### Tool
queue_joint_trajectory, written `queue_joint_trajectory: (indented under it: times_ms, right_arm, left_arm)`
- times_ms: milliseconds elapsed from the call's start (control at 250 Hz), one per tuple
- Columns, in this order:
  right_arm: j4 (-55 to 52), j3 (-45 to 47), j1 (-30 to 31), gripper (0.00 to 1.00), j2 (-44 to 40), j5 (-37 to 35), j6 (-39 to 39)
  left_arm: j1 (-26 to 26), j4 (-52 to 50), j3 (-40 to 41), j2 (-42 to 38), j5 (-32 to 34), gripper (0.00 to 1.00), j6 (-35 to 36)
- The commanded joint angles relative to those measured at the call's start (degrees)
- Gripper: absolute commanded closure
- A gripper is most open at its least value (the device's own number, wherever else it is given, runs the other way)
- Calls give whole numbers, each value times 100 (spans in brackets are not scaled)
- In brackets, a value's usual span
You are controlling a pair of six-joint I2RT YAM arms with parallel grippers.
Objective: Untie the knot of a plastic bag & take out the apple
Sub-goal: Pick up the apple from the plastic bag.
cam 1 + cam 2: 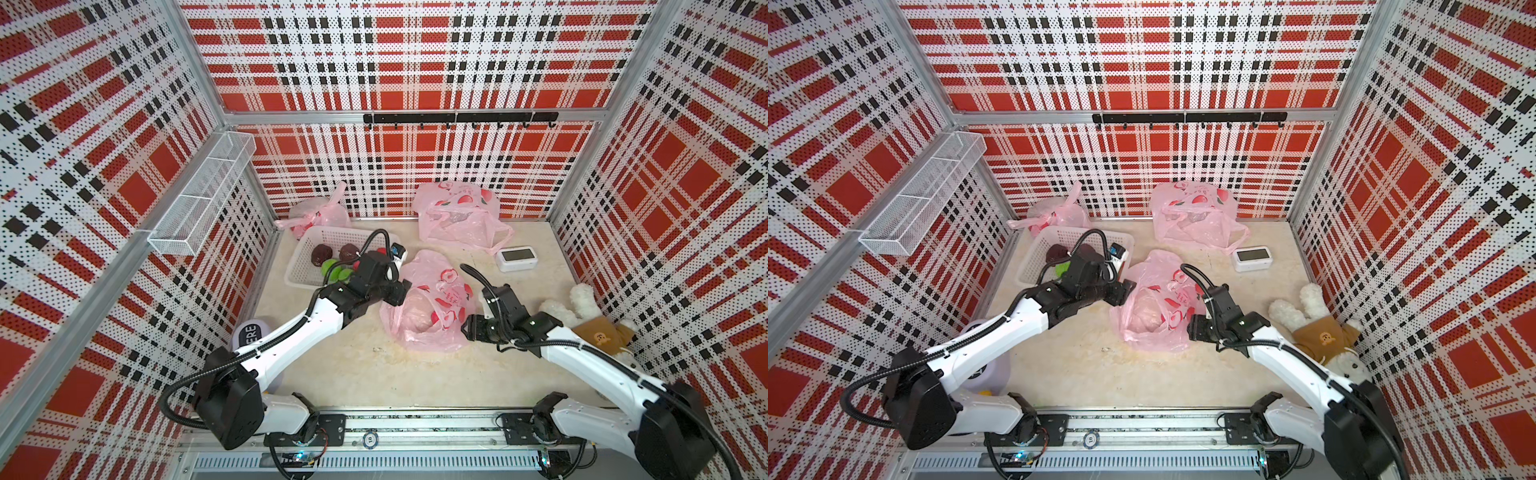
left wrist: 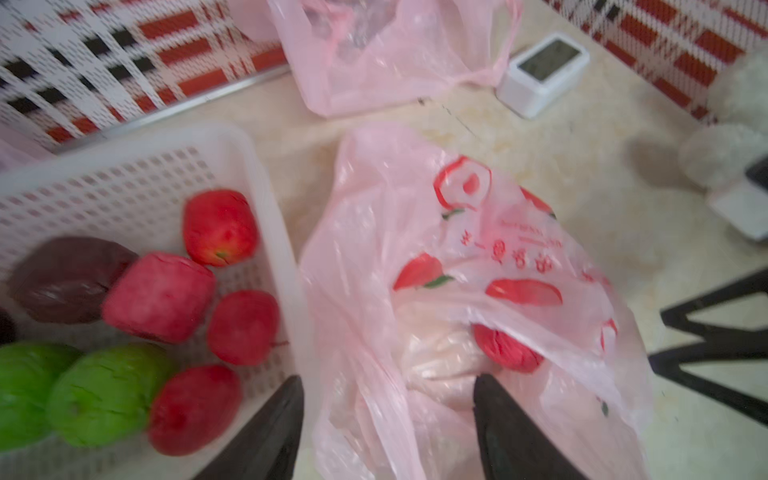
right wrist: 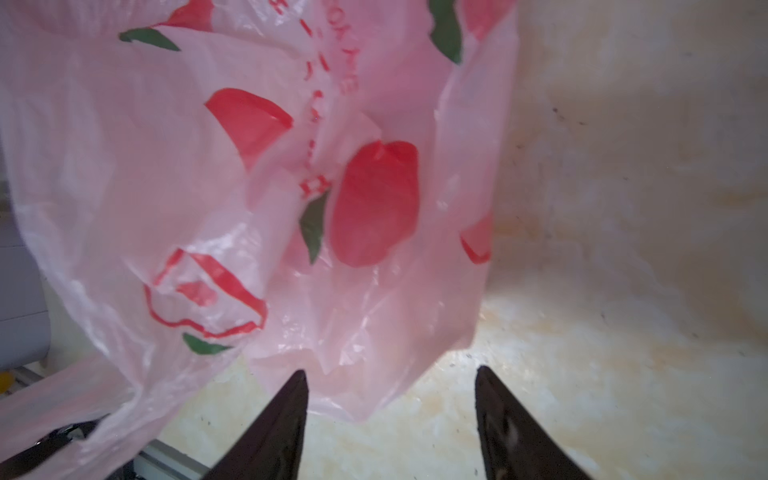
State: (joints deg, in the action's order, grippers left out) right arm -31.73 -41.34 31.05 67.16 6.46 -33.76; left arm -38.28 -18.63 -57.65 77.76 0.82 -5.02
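A pink plastic bag (image 1: 428, 303) printed with red fruit lies crumpled mid-table, in both top views. No knot shows on it. My left gripper (image 1: 401, 293) is at its left edge. In the left wrist view that gripper (image 2: 388, 380) is open, with loose plastic (image 2: 415, 291) between the jaws. A red rounded shape (image 2: 507, 349) shows through the film; I cannot tell whether it is an apple or print. My right gripper (image 1: 467, 326) is at the bag's near right corner. It (image 3: 389, 372) stands open, and the bag's lower edge (image 3: 353, 390) hangs between its fingertips.
A white basket (image 1: 299, 266) left of the bag holds red apples (image 2: 220, 226), green fruit (image 2: 104, 390) and dark fruit. A tied pink bag (image 1: 320, 212) and a slack one (image 1: 453, 216) sit at the back. Right: white clock (image 1: 517, 257), plush toy (image 1: 582, 307).
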Motion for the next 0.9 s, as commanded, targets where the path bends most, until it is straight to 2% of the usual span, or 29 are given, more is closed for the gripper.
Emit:
queue_joint_trajectory:
  times_ms: [0, 76, 176, 280, 532, 896]
  right_arm:
    - [324, -552, -11, 37, 519, 357, 377]
    - [174, -762, -23, 43, 946, 161, 541]
    - [277, -840, -21, 65, 1359, -18, 676]
    - [570, -883, -21, 75, 1721, 9, 744]
    - [959, -999, -19, 80, 2670, 154, 784]
    - [1174, -989, -16, 87, 3167, 200, 1246]
  left_arm:
    - [-246, 573, 593, -121, -170, 34, -486]
    - [-314, 1006, 942, -25, -454, 36, -759]
    - [-445, 1372, 1083, 253, -562, 37, -914]
    - [-567, 1455, 919, 669, -439, 34, -935]
    - [-542, 2298, 702, 1570, -873, 25, -1405]
    - [-573, 2804, 502, 2253, -1320, 17, -1806]
